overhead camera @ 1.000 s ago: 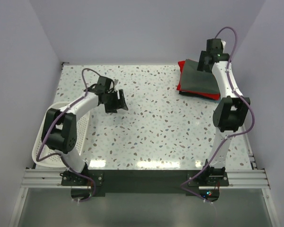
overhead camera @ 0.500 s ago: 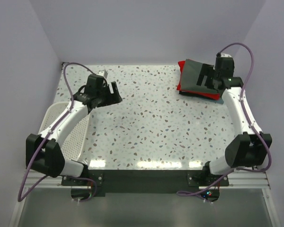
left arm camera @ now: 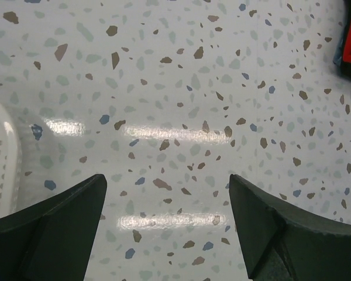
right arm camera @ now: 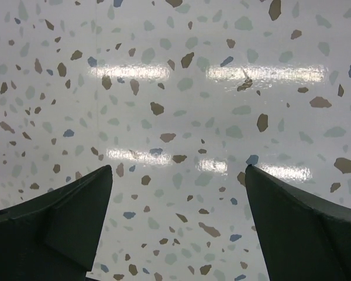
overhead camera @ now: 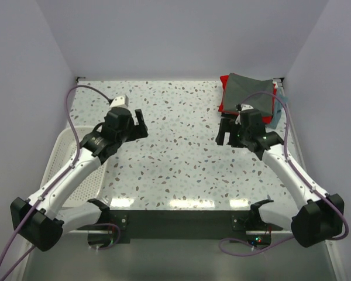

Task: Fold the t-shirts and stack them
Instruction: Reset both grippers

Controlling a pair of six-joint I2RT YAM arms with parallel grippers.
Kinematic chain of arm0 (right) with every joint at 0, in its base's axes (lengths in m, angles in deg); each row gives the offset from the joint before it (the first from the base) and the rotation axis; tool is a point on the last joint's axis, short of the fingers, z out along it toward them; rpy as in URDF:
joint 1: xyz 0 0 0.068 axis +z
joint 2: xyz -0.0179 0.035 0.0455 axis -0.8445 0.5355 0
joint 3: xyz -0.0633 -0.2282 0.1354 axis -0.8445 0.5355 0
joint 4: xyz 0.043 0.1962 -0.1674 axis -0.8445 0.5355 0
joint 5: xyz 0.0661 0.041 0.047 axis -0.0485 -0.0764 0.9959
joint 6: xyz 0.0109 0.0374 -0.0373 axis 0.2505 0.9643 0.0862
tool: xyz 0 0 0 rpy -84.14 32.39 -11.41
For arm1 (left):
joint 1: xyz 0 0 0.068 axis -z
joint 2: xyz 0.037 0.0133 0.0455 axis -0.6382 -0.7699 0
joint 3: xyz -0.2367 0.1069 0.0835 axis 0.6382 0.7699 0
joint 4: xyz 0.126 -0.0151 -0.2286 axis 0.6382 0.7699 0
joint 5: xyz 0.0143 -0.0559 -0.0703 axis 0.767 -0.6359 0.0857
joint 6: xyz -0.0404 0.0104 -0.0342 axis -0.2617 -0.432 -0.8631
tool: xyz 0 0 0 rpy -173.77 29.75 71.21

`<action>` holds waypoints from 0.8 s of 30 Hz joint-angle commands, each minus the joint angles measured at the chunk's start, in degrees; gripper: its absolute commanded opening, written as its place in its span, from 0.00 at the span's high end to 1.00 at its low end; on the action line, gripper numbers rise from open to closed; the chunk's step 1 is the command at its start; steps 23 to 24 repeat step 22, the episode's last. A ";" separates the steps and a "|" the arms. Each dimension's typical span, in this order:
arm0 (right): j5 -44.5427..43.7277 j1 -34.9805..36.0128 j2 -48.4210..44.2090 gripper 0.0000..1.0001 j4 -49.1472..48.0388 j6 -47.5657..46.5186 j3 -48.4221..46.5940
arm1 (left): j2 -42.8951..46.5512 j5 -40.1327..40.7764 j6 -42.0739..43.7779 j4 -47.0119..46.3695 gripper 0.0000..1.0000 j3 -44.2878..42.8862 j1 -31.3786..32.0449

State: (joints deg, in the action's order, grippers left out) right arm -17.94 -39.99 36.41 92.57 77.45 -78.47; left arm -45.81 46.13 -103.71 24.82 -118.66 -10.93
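As my right pincer [overhead camera: 224, 133] backs off the t-shirts [overhead camera: 248, 96], it hangs wide open and empty over the bench [overhead camera: 181, 152] | left pincer [overhead camera: 139, 122] has spread wider too, holding nothing | stack sits far right corner: dark grey t-shirt [overhead camera: 253, 92] on top, red one [overhead camera: 224, 100] under it, light blue-grey one [overhead camera: 275, 115] peeking out at the right edge | looks to me like stacking is done and I'm clearing out.

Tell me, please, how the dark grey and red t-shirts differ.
The dark grey t-shirt lies on top; the red t-shirt lies beneath it. The grey one shows a broad face; the red shows only strips along the left and right edges. Both sit at the table's far right corner.
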 commanded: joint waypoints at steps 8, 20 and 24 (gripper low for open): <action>0.36 0.13 -6.71 0.01 -0.06 -1.61 1.00 | 6.33 5.37 -6.10 3.47 0.09 1.66 0.27; 0.63 0.13 -7.15 0.01 -0.68 -1.44 2.58 | 8.26 10.12 -4.87 6.64 0.09 1.92 0.19; 0.63 0.13 -6.88 0.01 -1.03 -0.82 3.02 | 8.35 10.64 -5.48 6.46 0.09 2.10 0.27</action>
